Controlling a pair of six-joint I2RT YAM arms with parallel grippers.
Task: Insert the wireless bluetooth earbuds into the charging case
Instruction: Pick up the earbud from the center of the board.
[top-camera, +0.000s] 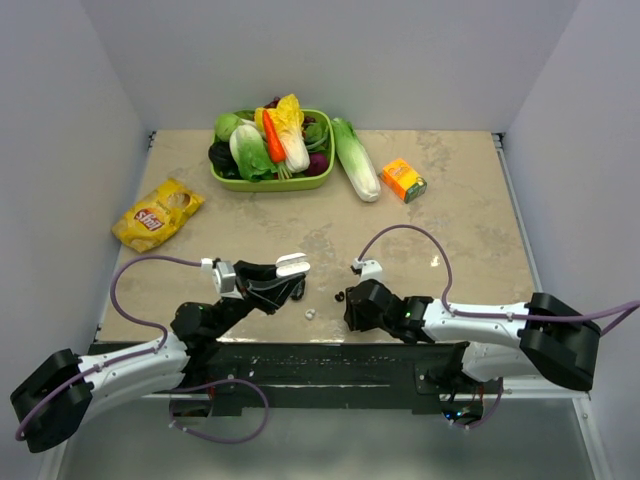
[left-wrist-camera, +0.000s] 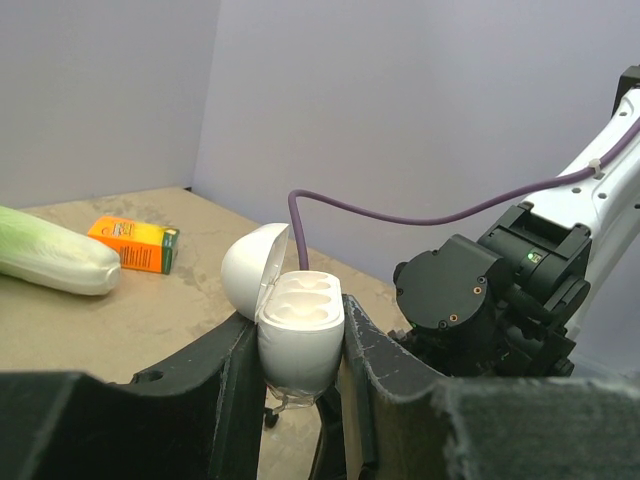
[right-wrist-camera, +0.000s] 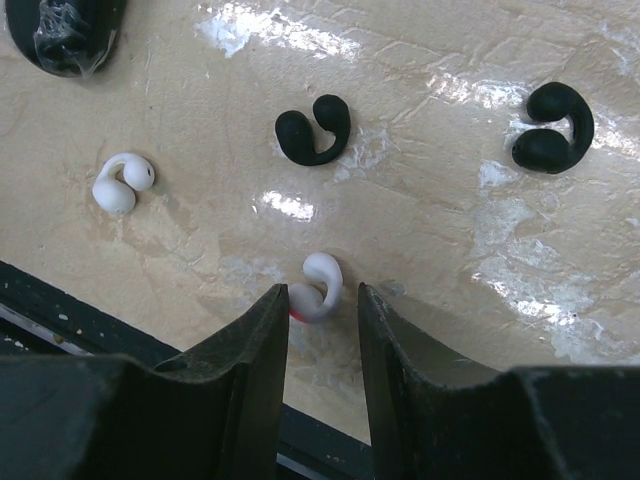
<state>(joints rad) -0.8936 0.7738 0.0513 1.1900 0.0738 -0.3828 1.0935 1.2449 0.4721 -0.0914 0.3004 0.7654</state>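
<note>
Right gripper (right-wrist-camera: 318, 312) is down at the tabletop (right-wrist-camera: 450, 260), its jaws partly apart on either side of one white earbud (right-wrist-camera: 320, 285) and apparently not yet clamped on it. Left gripper (left-wrist-camera: 298, 328) is closed tight on the white charging case (left-wrist-camera: 300, 350), held up with its lid open and both wells empty. A second white earbud (right-wrist-camera: 122, 184) and two black earbuds (right-wrist-camera: 312, 130) (right-wrist-camera: 553, 126) lie loose nearby. No bud looks seated yet, so every insertion remains.
</note>
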